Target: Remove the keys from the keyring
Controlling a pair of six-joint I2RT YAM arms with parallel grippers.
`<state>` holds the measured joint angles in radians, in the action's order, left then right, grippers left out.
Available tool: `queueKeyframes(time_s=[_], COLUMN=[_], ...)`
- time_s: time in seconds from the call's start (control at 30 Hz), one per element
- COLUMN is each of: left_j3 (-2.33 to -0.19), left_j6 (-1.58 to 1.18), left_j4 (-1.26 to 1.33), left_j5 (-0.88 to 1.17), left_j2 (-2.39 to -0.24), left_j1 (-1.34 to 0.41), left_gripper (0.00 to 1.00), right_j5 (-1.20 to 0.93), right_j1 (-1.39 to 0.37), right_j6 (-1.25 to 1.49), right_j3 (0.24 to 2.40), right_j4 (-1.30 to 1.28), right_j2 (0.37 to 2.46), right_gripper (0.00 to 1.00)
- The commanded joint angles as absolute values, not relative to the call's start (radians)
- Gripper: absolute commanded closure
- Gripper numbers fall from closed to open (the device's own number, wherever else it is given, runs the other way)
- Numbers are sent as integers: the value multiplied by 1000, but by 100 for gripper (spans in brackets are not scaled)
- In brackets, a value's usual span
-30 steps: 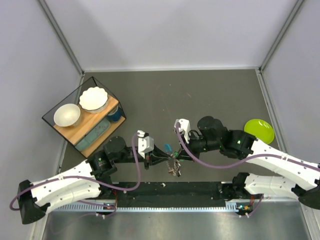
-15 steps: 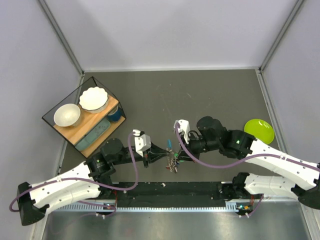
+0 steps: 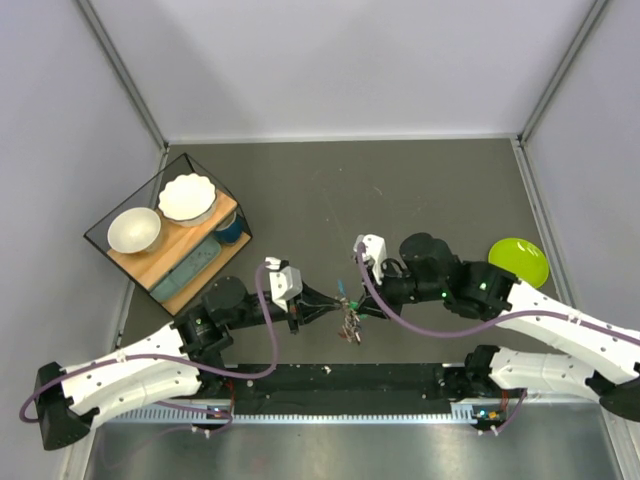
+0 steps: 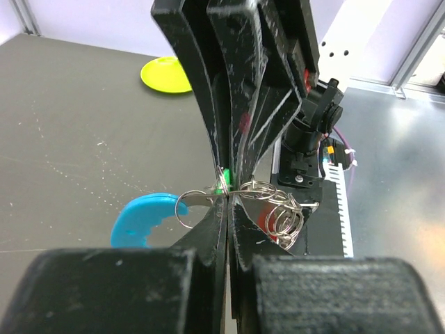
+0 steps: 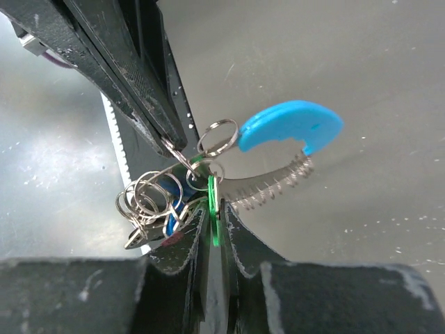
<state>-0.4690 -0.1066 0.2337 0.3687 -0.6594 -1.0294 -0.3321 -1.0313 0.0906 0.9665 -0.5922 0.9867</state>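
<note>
Carefully: the keys (image 5: 271,182) are light, hard and slick, and the keyring (image 5: 217,137) is thin, springy wire. The bunch hangs between your two claws, above the tabletop (image 3: 420,190). Your right claw (image 5: 212,212) is clamped on the green tag (image 5: 211,191); your left claw (image 4: 228,203) pinches the keyring's wire. Hold flat heads, not blades; wire likely slips.

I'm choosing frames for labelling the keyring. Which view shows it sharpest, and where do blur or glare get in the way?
Right wrist: the keyring and cyan tag are crisp, foreground blurred, glare at left. Left wrist: rings sharp, bottom foreground soft, bright background upper right. Top external: evenly lit, the keys too small to resolve.
</note>
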Motion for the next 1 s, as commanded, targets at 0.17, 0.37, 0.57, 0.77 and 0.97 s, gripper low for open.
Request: queueKeyframes(time_s=[0.17, 0.37, 0.57, 0.77, 0.97], left_j3=[-469, -463, -465, -468, -465], left_j6=[-118, -115, -103, -95, -91], left_j4=[356, 377, 393, 413, 425], left_j5=[397, 428, 451, 448, 405], left_j2=[-638, -635, -641, -646, -655], left_j1=[-1032, -1032, -1032, -1032, -1032], left_gripper=[100, 100, 100, 100, 100], right_j5=[-178, -189, -347, -351, -292], right_j1=[-1025, -1025, -1026, -1029, -1078], right_j6=[114, 104, 86, 26, 5], right_j3=[970, 897, 807, 746, 716], right_j4=[-537, -413, -278, -226, -178], right_j2=[832, 746, 721, 718, 721], right_gripper=[85, 76, 74, 69, 65])
